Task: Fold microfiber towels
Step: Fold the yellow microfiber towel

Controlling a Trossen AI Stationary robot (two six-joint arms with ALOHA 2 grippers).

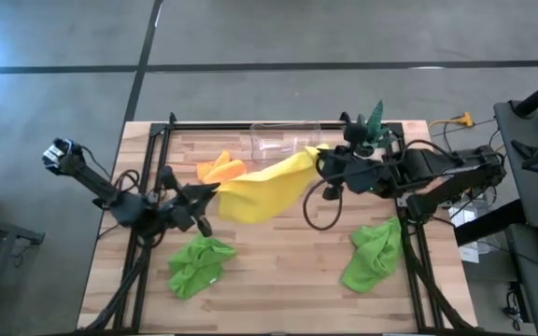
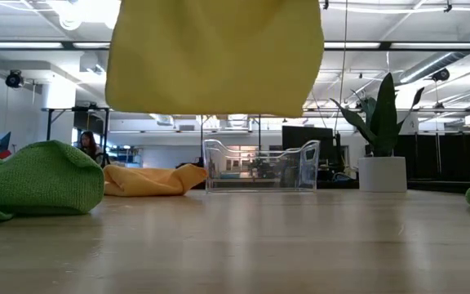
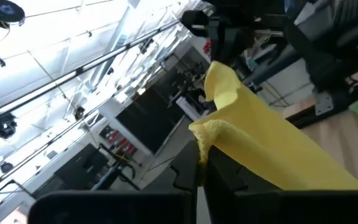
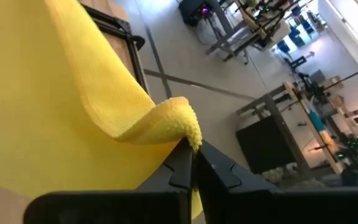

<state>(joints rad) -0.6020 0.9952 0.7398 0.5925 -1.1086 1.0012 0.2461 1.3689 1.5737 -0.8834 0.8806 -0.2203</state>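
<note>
A yellow towel (image 1: pixel 264 191) is stretched in the air between my two grippers; in the low view the yellow towel (image 2: pixel 215 57) hangs well above the table. My left gripper (image 1: pixel 215 190) is shut on its left corner and my right gripper (image 1: pixel 323 157) on its far right corner. An orange towel (image 1: pixel 220 169) lies crumpled on the table behind the yellow one. Two lime green towels lie bunched on the table, one at the near left (image 1: pixel 199 263) and one at the near right (image 1: pixel 374 252). My left gripper pinches a bunched corner (image 3: pixel 205 132) of the yellow towel between its two fingers (image 3: pixel 219 171), coming roughly level from the table's left. The cloth runs away from it toward the right arm, lifted clear of the table. My right gripper pinches another corner (image 4: pixel 185 124) of the yellow towel between its two fingers (image 4: pixel 213 168), the edge curled over just beyond the tips. It comes from the table's right, slanting down. The cloth sags away from it, clear of the table.
A clear plastic bin (image 1: pixel 286 140) stands at the far edge, and a spiky green plant in a white pot (image 2: pixel 382 139) at the far right corner. Black frame rails (image 1: pixel 157 149) run along the table's sides. Bare wood (image 1: pixel 283 271) lies between the green towels.
</note>
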